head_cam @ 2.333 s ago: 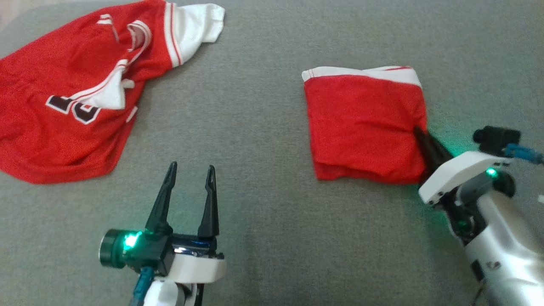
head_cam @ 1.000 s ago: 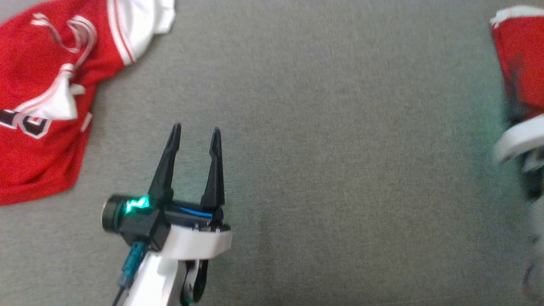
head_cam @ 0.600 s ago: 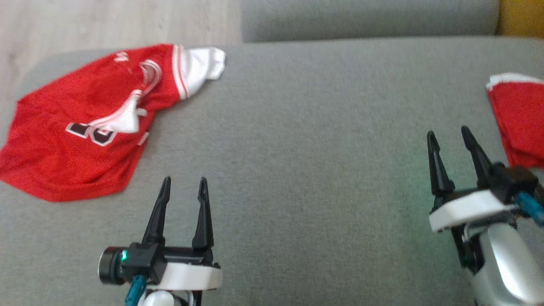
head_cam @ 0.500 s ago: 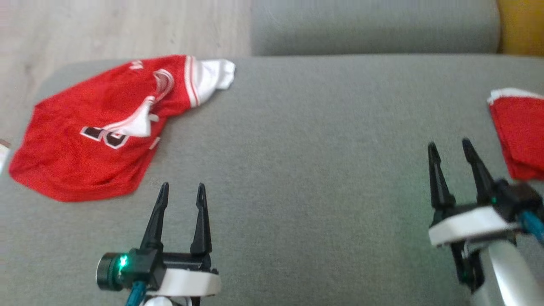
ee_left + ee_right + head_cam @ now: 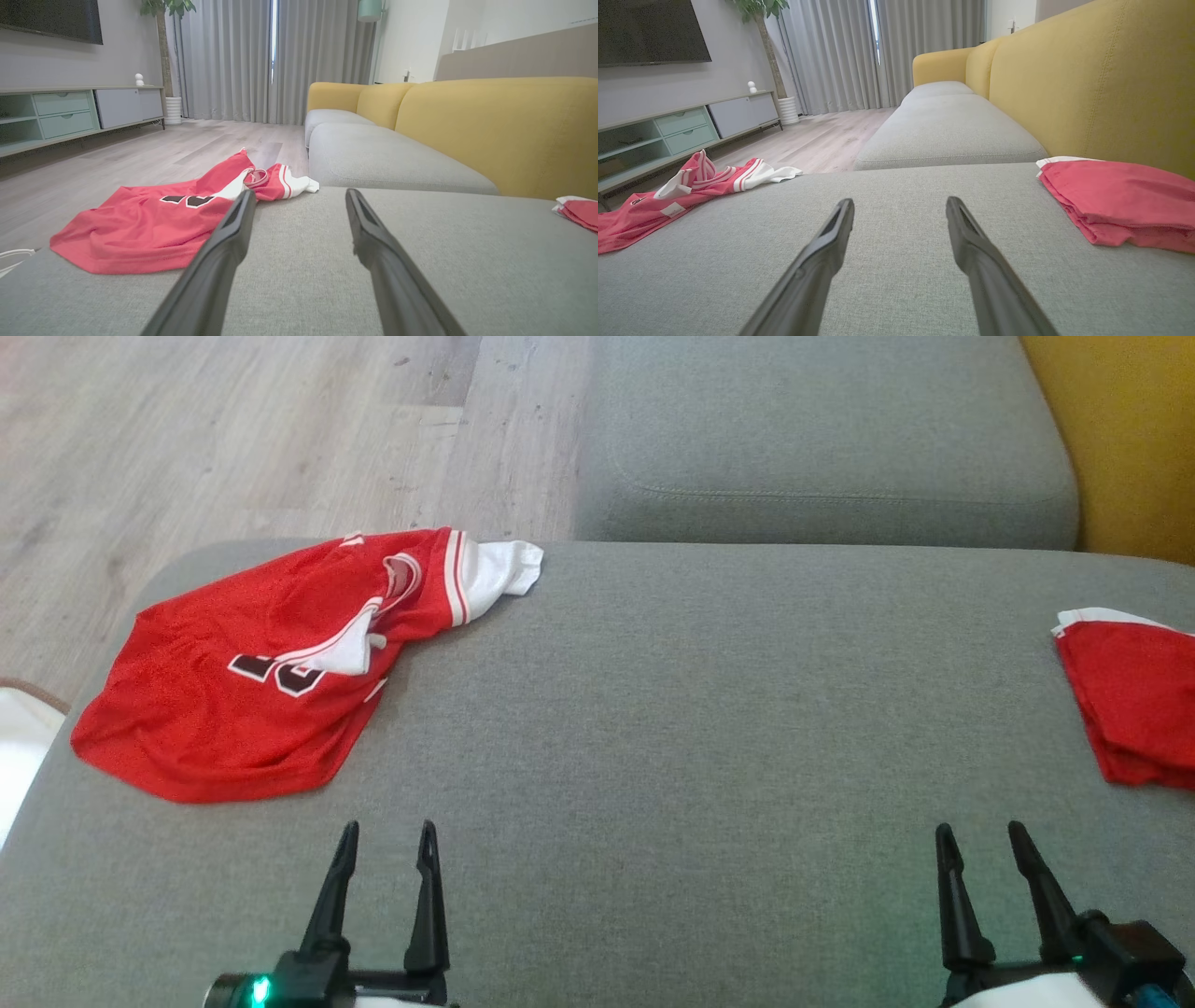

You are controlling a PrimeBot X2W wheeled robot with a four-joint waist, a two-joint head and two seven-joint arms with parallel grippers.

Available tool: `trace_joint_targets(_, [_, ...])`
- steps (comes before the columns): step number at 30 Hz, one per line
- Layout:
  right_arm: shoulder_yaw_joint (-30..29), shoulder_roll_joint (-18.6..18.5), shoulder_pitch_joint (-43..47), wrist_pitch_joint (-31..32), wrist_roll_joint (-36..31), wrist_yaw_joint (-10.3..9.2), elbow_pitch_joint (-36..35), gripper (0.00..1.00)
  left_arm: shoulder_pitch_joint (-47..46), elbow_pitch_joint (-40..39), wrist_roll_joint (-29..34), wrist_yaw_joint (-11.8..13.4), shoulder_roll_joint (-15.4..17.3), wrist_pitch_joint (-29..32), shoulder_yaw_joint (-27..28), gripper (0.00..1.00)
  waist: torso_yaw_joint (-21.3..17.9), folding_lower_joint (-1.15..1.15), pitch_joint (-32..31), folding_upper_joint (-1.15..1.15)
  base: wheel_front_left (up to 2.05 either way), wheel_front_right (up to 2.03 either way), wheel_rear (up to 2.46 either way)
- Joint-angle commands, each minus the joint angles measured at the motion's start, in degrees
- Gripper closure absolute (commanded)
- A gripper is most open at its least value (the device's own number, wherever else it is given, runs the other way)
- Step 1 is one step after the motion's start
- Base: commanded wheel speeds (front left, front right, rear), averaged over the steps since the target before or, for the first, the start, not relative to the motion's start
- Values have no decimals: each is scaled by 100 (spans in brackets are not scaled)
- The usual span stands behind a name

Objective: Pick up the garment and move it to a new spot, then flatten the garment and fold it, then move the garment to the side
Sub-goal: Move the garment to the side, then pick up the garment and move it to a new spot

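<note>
Setting: A living room, where a broad grey sofa seat (image 5: 700,728) carries the clothing. A second grey seat cushion (image 5: 822,439) lies beyond it, and a yellow backrest (image 5: 1087,84) runs along the robot's right.
Folded garment: The folded garment (image 5: 1134,709), red with a white band at its far edge, lies in a neat stack at the right side of the grey seat, close to the yellow backrest. The edge of the head view cuts part of it off.
Red jersey: A red jersey (image 5: 233,709) lies rumpled and unfolded at the far left corner of the same seat. A white sleeve with red stripes points away from the robot, and dark numerals show among the creases.
Left gripper: The left gripper (image 5: 388,828) hovers low over the near edge of the seat, jaws spread and empty. Its fingers aim at the cushion just right of the jersey, near it but not touching.
Right gripper: The right gripper (image 5: 980,828) sits level with its partner at the near right, jaws spread with nothing between them. It is apart from the folded garment, which lies ahead and to its right.
Between them: A wide stretch of grey fabric separates the two garments, which lie well apart.
Background: Pale wood floor (image 5: 233,439), a low media unit (image 5: 60,112) with pale green drawers, grey curtains (image 5: 271,60) and a potted plant (image 5: 173,108).
</note>
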Motion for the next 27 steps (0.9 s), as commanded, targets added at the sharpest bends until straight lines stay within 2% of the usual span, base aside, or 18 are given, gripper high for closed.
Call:
trace_joint_targets(1, [157,-40,-205,-62,-51,39,-209,0,-198,-132,78,-33,-14,-29,225,0,-53,1,-39,0,0,0,0])
trace_joint_targets(12, [150,6,-165,-62,-41,39,-206,0,-179,10,190,-93,-14,-29,274,0,-202,1,-119,0,0,0,0])
trace_joint_targets(27, [115,22,-171,-62,-16,39,-246,0,-285,103,252,-65,-14,-29,171,0,-177,1,-33,0,0,0,0])
